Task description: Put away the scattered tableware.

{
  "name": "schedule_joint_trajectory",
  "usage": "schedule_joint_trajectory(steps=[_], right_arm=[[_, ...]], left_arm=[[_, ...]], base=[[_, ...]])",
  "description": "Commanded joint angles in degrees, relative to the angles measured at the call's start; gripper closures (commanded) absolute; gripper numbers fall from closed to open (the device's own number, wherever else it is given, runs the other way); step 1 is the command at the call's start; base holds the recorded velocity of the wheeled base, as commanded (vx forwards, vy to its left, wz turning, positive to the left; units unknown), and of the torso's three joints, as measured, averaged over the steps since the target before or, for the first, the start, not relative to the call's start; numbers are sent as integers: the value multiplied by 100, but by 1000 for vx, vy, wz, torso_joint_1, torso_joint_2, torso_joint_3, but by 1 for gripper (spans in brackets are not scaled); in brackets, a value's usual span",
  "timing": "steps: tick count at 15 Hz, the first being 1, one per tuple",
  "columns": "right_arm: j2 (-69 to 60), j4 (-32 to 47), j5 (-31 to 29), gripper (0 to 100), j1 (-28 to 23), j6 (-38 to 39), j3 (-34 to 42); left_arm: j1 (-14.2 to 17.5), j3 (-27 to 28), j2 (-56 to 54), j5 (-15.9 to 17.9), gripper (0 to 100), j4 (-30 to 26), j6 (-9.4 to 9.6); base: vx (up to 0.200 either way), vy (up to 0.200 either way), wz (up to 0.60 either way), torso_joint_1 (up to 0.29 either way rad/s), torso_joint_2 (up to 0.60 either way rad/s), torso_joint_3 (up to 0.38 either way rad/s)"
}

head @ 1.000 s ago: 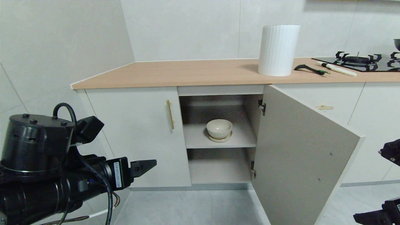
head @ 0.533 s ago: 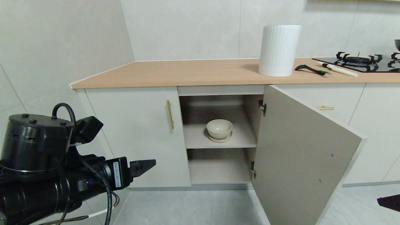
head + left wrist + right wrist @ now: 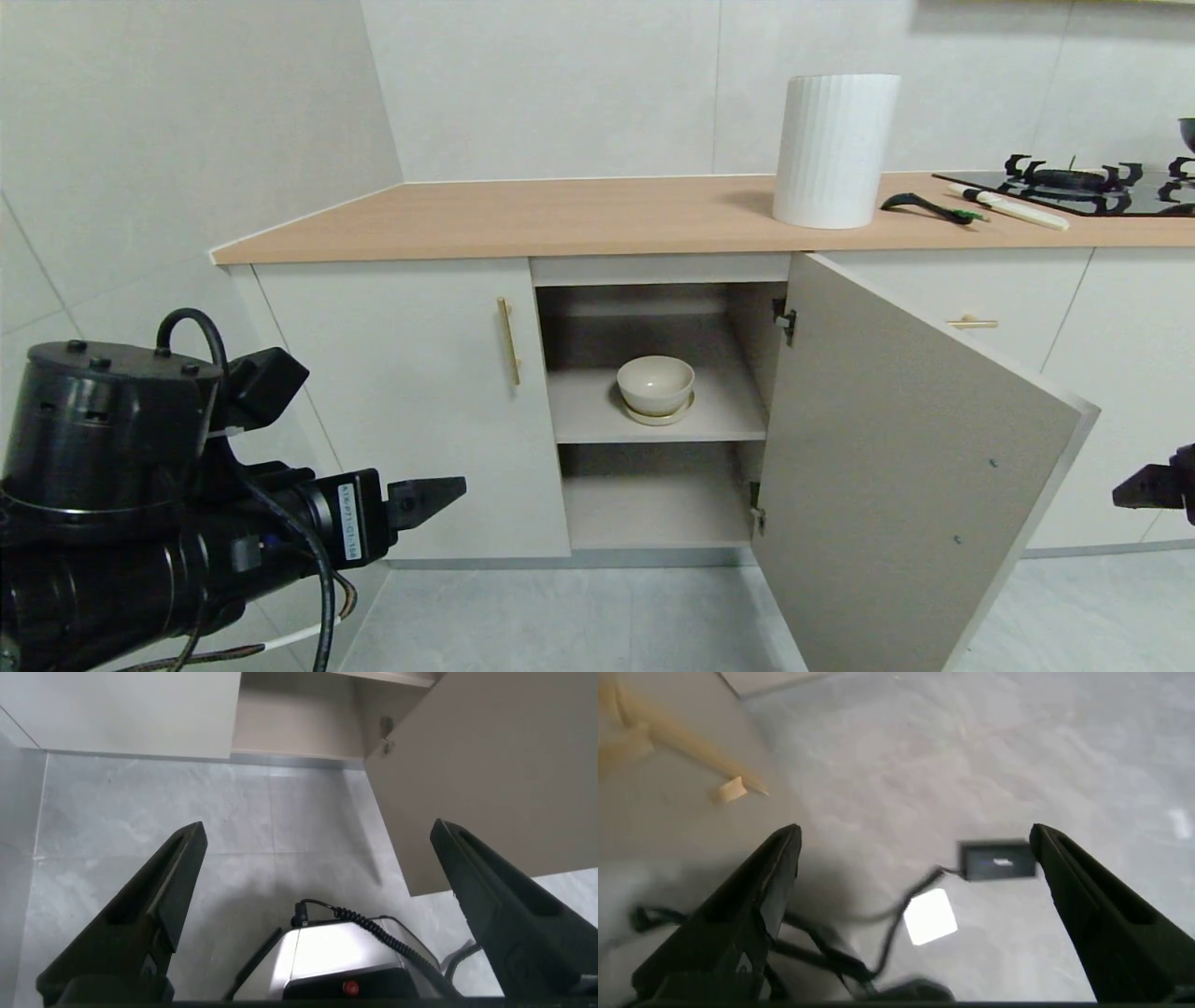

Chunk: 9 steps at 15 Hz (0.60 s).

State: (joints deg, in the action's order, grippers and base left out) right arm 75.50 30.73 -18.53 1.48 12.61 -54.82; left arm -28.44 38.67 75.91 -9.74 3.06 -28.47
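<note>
Observed: the bowl (image 3: 655,383) sits on a saucer (image 3: 684,411) on the upper shelf (image 3: 588,415) of the base cabinet. The cabinet door (image 3: 896,448) stands swung wide open.

On the countertop (image 3: 560,219), a black utensil (image 3: 924,205) and a white utensil (image 3: 1008,207) lie side by side. They are between the white ribbed container (image 3: 834,149) and the hob (image 3: 1074,182). Neither is stowed.

Left gripper (image 3: 316,849): fingers spread wide, nothing between them. It is parked low, well apart from the cabinet opening, and is unchanged over the last second.

Right gripper (image 3: 1150,486): the wrist view shows its fingers wide apart and empty. Half a second ago it sat lower at the view's edge. It has since risen to about mid-height, just beyond the door's free edge.

Assessment: the bowl and saucer appear put away. The right arm's lift, empty-handed, suggests one of two next steps. It is either lining up on the door to close it or heading up to the utensils on the counter. If the door is shut first, the two utensils remain outstanding.
</note>
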Motion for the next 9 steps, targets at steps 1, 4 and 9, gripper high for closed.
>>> schedule_joint_trajectory(steps=[1, 4, 9], right_arm=[[334, -67, 69, 0, -112, 5, 68], [501, -1236, 658, 0, -112, 14, 481], [1143, -2291, 702, 0, -77, 559, 718]], left_arm=[[5, 9, 3, -2, 0, 2, -1], [-4, 9, -6, -2, 0, 2, -1], [-4, 9, 3, 7, 0, 2, -10]], base=[[0, 0, 0, 0, 0, 0], [0, 0, 0, 0, 0, 0], [0, 0, 0, 0, 0, 0]])
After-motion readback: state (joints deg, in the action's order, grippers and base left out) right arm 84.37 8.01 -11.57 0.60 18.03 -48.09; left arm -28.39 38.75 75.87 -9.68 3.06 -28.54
